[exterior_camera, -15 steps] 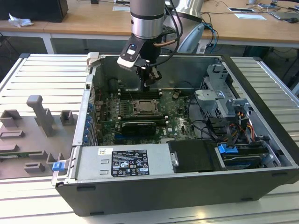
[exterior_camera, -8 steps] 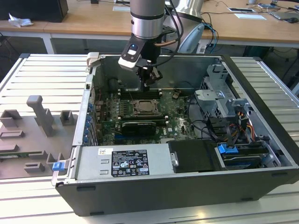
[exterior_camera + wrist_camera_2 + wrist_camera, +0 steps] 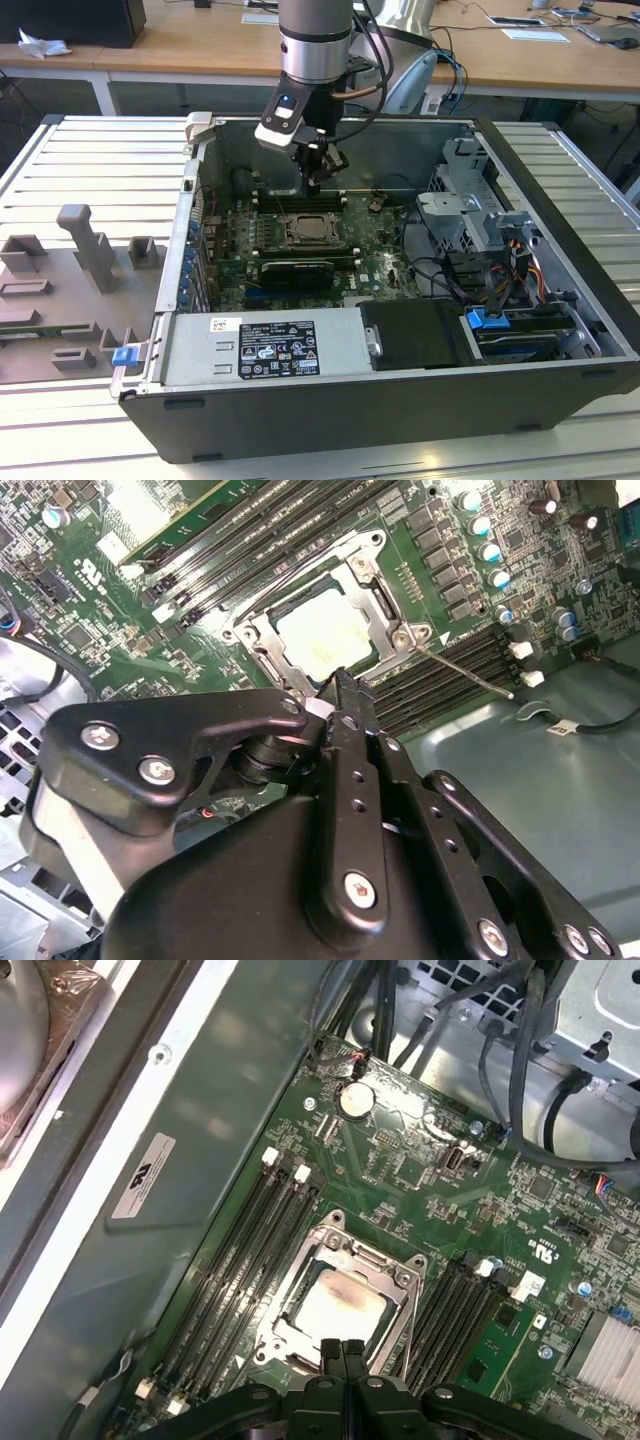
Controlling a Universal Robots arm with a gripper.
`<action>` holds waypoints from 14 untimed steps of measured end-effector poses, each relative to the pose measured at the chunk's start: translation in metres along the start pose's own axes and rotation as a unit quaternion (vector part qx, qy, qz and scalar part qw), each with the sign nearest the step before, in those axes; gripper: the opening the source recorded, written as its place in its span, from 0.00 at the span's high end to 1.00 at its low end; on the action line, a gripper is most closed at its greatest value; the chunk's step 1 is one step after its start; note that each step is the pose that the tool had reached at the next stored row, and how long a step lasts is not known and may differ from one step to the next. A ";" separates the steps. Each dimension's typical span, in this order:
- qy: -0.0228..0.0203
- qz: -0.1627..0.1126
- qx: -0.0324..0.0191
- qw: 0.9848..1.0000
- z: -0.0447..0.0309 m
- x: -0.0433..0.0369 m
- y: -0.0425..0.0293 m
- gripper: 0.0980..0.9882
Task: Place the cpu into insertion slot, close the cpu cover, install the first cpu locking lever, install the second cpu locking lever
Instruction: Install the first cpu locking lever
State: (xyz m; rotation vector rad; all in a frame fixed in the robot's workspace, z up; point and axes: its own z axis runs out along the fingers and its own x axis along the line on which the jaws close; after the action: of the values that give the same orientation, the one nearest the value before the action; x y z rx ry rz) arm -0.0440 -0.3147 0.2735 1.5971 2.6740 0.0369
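The cpu [image 3: 325,630] [image 3: 335,1305] lies in its socket on the green motherboard [image 3: 375,240], its pale metal top showing. The cpu cover [image 3: 385,600] [image 3: 395,1260], a silver frame, lies flat around it. A thin metal locking lever [image 3: 465,670] sticks out from one socket corner across the memory slots. My gripper [image 3: 318,180] [image 3: 340,680] [image 3: 345,1345] hangs a short way above the socket [image 3: 315,232], over its edge. Its black fingers are shut together with nothing between them.
The motherboard sits inside an open black computer case [image 3: 560,180]. Memory slots [image 3: 235,1260] flank the socket. A drive cage [image 3: 470,200] and cables [image 3: 440,270] crowd the exterior view's right, and a power supply [image 3: 265,350] lies in front. Grey fixtures [image 3: 90,250] stand outside the case.
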 end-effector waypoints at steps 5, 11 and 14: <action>0.000 -0.005 0.000 1.000 0.0000 0.0000 0.0000 0.99; 0.000 -0.011 0.000 1.000 0.0000 0.0000 0.0000 0.99; 0.001 -0.015 0.000 1.000 0.0000 0.0000 0.0000 0.99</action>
State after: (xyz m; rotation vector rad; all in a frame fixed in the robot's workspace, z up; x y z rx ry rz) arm -0.0440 -0.3147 0.2735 1.5562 2.6984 0.0374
